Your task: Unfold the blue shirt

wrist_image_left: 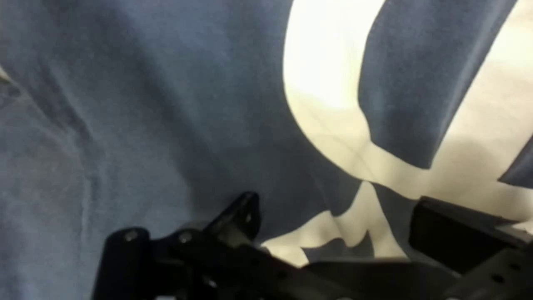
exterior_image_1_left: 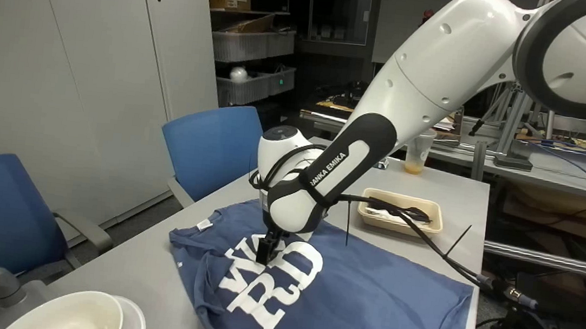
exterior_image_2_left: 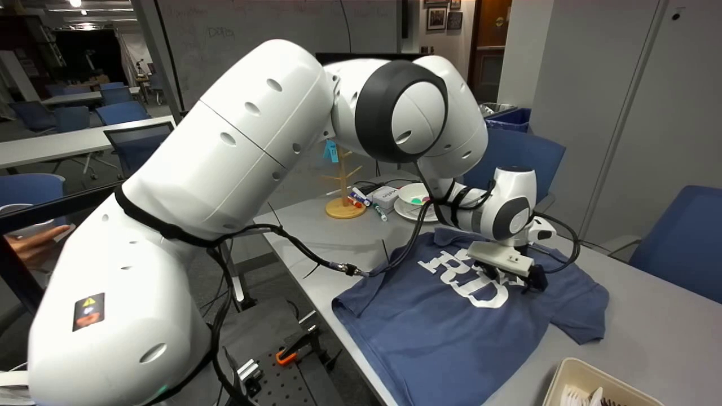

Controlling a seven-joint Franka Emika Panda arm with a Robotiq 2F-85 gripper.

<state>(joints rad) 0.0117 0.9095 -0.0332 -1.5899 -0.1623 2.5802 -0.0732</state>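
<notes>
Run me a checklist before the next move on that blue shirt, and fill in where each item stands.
1. Gripper open: ok; its jaws stand apart in the wrist view.
2. Gripper positioned over the blue shirt: ok; in both exterior views it is at the white lettering.
3. Gripper touching the shirt: cannot tell; the views do not settle whether there is contact.
4. Shirt smoothed out: not ok; creases show in the wrist view.
5. Tan tray clear of the shirt: ok; table shows between them in an exterior view.
</notes>
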